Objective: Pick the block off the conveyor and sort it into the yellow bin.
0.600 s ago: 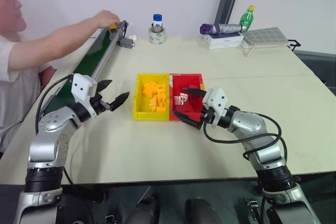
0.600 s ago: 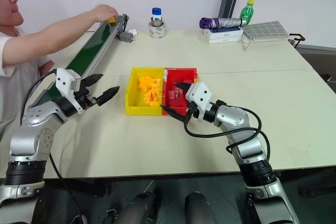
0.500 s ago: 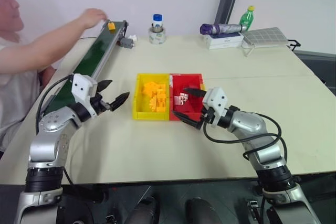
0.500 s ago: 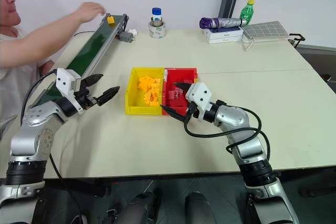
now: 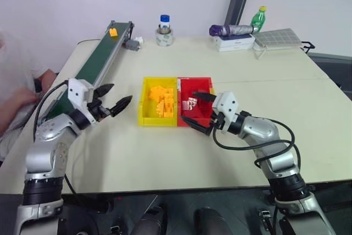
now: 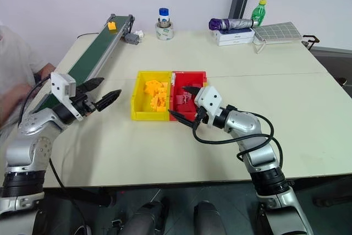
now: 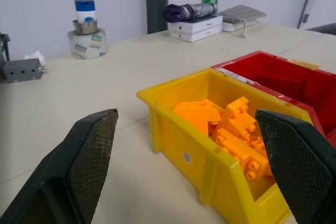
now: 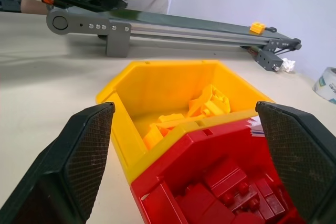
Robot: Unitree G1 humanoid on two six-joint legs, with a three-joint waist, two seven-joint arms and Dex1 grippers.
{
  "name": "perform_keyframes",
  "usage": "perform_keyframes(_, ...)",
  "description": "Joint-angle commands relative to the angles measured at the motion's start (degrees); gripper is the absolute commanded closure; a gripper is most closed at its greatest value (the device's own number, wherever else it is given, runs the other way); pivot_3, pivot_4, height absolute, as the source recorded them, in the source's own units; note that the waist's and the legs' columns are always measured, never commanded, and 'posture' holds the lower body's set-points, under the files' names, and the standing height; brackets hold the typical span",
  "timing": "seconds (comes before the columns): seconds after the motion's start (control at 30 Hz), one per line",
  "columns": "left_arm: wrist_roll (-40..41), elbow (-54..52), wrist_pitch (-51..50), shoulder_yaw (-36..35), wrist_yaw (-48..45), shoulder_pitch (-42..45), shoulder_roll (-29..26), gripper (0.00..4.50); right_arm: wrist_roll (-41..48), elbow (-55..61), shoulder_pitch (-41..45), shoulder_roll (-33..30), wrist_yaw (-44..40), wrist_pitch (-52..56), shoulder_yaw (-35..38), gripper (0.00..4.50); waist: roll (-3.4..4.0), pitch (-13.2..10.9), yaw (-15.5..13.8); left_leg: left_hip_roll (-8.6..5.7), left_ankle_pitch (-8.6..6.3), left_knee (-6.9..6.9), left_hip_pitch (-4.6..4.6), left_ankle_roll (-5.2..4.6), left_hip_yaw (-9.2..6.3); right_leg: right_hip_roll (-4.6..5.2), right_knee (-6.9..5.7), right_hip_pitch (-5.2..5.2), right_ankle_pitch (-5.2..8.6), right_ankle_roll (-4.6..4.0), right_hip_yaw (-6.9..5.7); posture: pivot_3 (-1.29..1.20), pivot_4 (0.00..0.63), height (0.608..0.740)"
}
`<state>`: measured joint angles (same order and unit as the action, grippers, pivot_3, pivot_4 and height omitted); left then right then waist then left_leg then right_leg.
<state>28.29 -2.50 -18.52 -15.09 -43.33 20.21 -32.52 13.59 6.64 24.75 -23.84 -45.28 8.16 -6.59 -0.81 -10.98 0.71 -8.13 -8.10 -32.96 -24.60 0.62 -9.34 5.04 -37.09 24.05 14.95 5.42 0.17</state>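
While both robot arms wait over the table, no block is being held. The left gripper [image 5: 113, 98] hangs just beside the near part of the belt, and its 2 black fingers are spread wide with nothing between them. It points toward the small yellow plastic bin with raised walls [image 5: 144, 108], which sits a little way off on the pale table [image 5: 247, 70]. The right gripper [image 5: 197, 109] has its 2 black fingers spread wide too, and they are empty. It hovers at the front of the red plastic bin [image 5: 206, 82], which is joined to the yellow one.

Farther out, the long narrow conveyor with a dark green belt and grey metal rails [image 5: 102, 56] runs along the left side of the table. The small yellow-orange plastic toy brick [image 5: 113, 32] sits on the far end of that belt, near the little motor, well apart from both grippers.

Some orange pieces already lie in the yellow bin, and red pieces lie in the red bin. For this block, though, the job looks like it is only at the start. The block is not picked up yet. I think the left gripper must get the block between its fingers, grab it, carry it to the yellow bin and let go. A person's arm [image 5: 16, 100] shows at the left edge.
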Motion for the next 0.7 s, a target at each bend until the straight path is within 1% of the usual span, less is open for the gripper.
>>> perform_keyframes(0.03, 0.9, -2.9, 0.9, -1.9, 0.7, -0.4, -0.6, 0.09, 0.3, 1.1, 0.8, 0.5, -0.1, -1.0, 0.0, 0.00, 0.00, 0.0, -0.1, 0.00, 0.00, 0.00, 0.00, 0.00, 0.00, 0.00, 0.00, 0.00, 0.00, 0.00, 0.00, 0.00, 0.150, 0.740)
perform_keyframes(0.2, 0.2, -3.8, 1.5, -1.4, 0.2, -1.7, -1.2, 0.09, 0.1, 0.7, 1.1, 0.6, -0.4, -1.1, -0.1, 0.00, 0.00, 0.0, 0.0, 0.00, 0.00, 0.00, 0.00, 0.00, 0.00, 0.00, 0.01, 0.00, 0.00, 0.00, 0.00, 0.00, 0.150, 0.740)
perform_keyframes(0.7, -0.1, -3.5, 2.2, -1.5, 0.2, -2.0, -1.2, 0.09, 0.6, 1.0, 0.8, 0.1, -0.6, -1.0, 0.8, 0.00, 0.00, 0.0, 0.0, 0.00, 0.00, 0.01, 0.00, 0.00, 0.00, 0.00, 0.00, 0.01, 0.01, -0.01, 0.00, 0.00, 0.150, 0.740)
